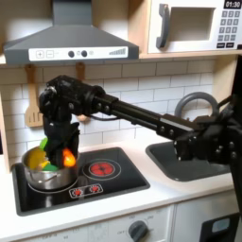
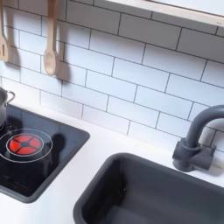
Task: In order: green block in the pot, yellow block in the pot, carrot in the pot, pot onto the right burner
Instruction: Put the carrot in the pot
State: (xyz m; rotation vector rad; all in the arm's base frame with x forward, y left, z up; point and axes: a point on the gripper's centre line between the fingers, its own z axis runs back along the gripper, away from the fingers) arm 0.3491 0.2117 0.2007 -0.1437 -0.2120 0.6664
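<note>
You are holding the gripper (image 1: 64,151) over the pot (image 1: 47,168) on the cooktop (image 1: 113,184), nearer the first exterior view's left. The fingers are gripping the carrot (image 1: 68,154), long axis roughly level, leafy end toward the first exterior view's left. The pot is lying directly beneath, yellow block (image 1: 34,161) and green block (image 1: 49,166) already inside. The burner (image 1: 102,169) toward the first exterior view's right is standing bare beside the pot.
</note>
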